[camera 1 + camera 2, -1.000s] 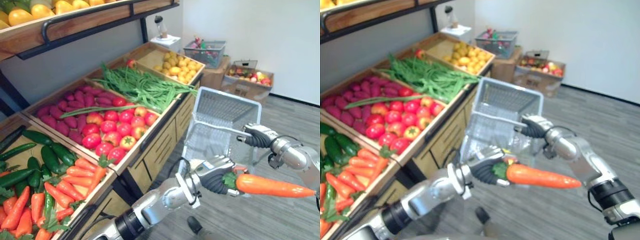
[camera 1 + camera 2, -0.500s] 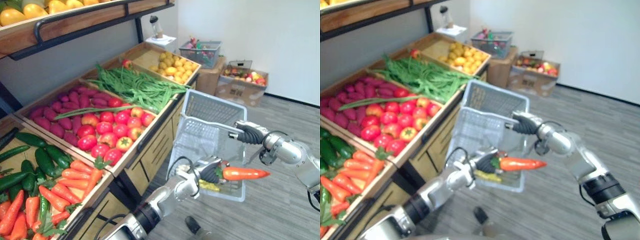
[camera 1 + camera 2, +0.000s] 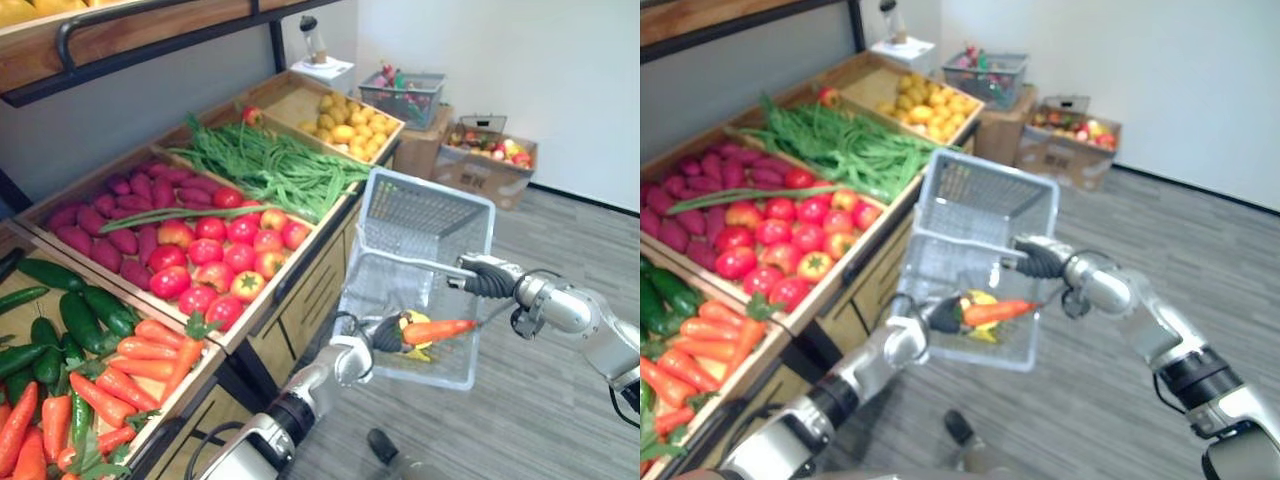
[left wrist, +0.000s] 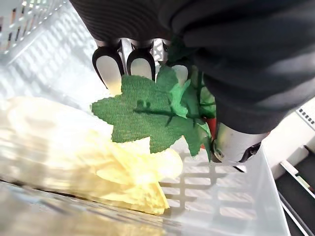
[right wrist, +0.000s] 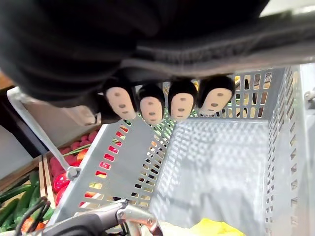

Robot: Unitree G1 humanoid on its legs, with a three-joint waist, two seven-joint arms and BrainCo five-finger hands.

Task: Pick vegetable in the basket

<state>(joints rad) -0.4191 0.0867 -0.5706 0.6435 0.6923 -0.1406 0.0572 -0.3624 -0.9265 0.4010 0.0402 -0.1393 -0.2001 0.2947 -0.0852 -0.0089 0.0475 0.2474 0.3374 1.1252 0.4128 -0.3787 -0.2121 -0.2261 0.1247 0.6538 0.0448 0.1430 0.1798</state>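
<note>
Item: one carrot (image 3: 440, 329), orange with a green leafy top (image 4: 157, 115). It is held level inside the mouth of the basket (image 3: 432, 190), just above a yellow vegetable (image 4: 74, 147) lying on the basket floor, and is not yet let go. Holder: left hand (image 3: 388, 333), fingers curled round the carrot's leafy end, with the long orange body jutting free toward the basket's far side. Carrier: right hand (image 3: 483, 278), fingers wrapped over the wire handle (image 3: 415, 263), keeping the basket aloft beside the vegetable stand with its tomatoes (image 3: 225, 255) and green beans (image 3: 270, 170). Hazards, as judged: the carrot is gripped at one end only, so it may pivot on release and come to rest across the rim, then roll out onto the floor (image 3: 560, 400). The basket hangs from a single handle and could swing or tip if the carrot lands hard. The carrot's point sits near the right hand and could knock it.
</note>
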